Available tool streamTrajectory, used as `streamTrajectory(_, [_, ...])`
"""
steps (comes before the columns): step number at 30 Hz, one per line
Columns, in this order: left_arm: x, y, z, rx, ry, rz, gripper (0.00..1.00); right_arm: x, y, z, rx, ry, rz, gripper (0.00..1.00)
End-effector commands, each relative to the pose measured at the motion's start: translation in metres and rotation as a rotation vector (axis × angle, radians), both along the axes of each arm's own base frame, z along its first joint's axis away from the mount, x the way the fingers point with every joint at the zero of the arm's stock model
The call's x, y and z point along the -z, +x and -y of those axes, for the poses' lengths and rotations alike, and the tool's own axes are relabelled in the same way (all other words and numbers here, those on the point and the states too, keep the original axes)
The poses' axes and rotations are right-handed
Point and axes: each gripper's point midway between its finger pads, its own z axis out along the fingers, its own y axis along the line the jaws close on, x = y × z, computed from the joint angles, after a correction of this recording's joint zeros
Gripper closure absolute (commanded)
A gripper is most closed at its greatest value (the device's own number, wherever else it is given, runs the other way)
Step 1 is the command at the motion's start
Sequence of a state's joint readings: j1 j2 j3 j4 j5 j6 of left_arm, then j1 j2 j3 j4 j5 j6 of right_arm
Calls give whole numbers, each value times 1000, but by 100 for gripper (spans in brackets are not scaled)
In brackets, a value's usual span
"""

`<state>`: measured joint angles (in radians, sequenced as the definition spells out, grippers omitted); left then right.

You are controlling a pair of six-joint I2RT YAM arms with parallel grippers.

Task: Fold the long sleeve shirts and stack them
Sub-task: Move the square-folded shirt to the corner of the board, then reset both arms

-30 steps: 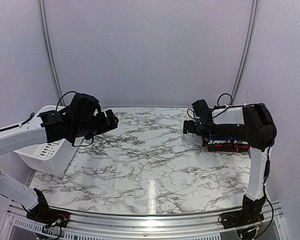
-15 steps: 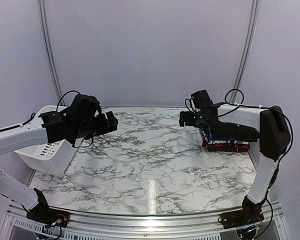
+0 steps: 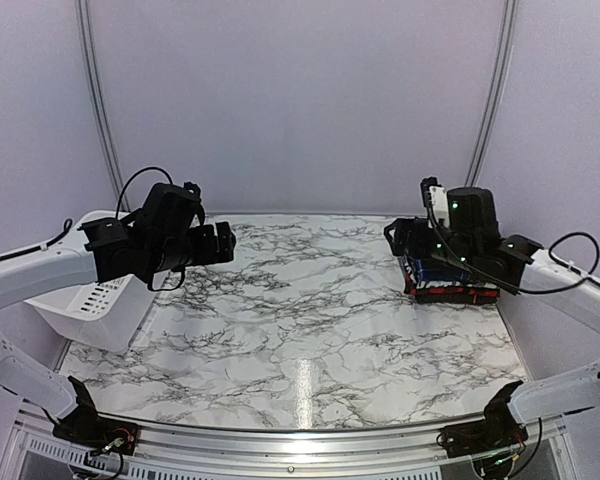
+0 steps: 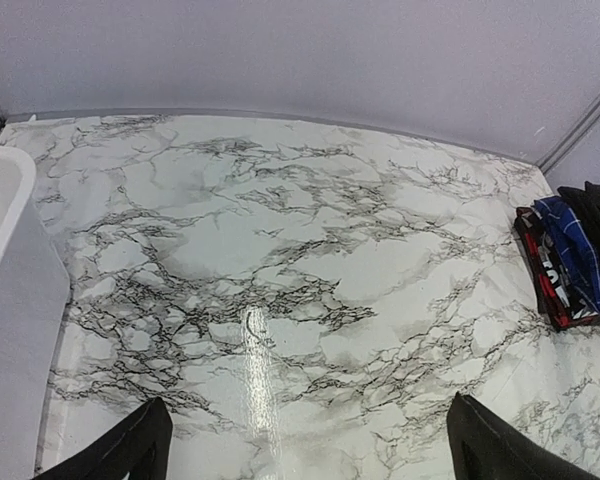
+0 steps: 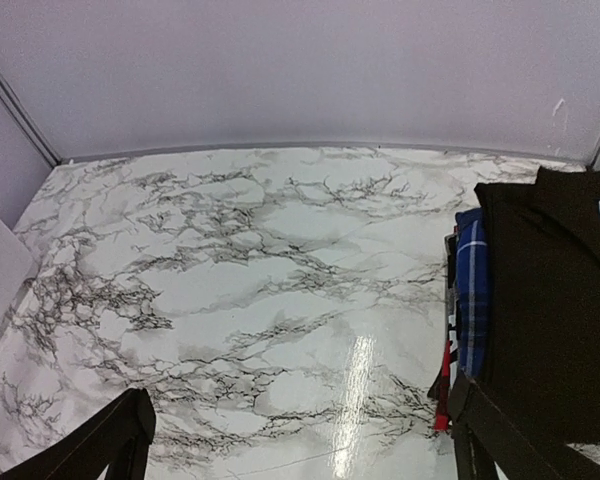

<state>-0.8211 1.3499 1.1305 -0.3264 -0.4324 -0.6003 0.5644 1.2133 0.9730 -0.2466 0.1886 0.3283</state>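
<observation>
Since 0.5 s ago the right arm has dropped its elbow low and swung outward past the table's (image 3: pixel 300 340) right edge. Right end effector (image 3: pixel 395 238) has risen well up and moved a little right and nearer the front. Left arm barely changed.

Shirt stack (image 3: pixel 450 285) sits folded on the table at the far right corner. Black shirt (image 5: pixel 550 300) is on top, with a blue-and-white plaid shirt (image 5: pixel 470 290) under it and a red shirt (image 5: pixel 444 375) showing at the bottom edge.

Right end effector: fingers spread wide, nothing between them, not touching the cloth in the wrist view.

Left end effector (image 3: pixel 223 243): fingers also spread wide, nothing held, hanging above the table's left side. White basket (image 3: pixel 90 300) sits at the table's left edge, partly off it.
</observation>
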Motion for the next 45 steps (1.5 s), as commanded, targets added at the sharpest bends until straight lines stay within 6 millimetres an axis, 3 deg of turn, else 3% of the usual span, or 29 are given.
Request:
streamTrajectory(1, [-6, -1, -13, 2, 73, 45, 1, -44, -21, 15, 2, 45, 149, 1])
streamTrajectory(6, [-10, -9, -25, 10, 94, 90, 1, -58, -45, 31, 1, 52, 198, 2])
streamTrajectory(12, [-25, -17, -41, -12, 57, 168, 1, -62, -57, 43, 16, 59, 226, 2])
streamTrajectory(27, [-27, -15, -42, -25, 55, 180, 1, -54, -47, 31, -15, 36, 204, 1])
streamTrajectory(45, [-28, -15, -41, -25, 49, 179, 1, -55, -48, 25, -47, 57, 211, 1])
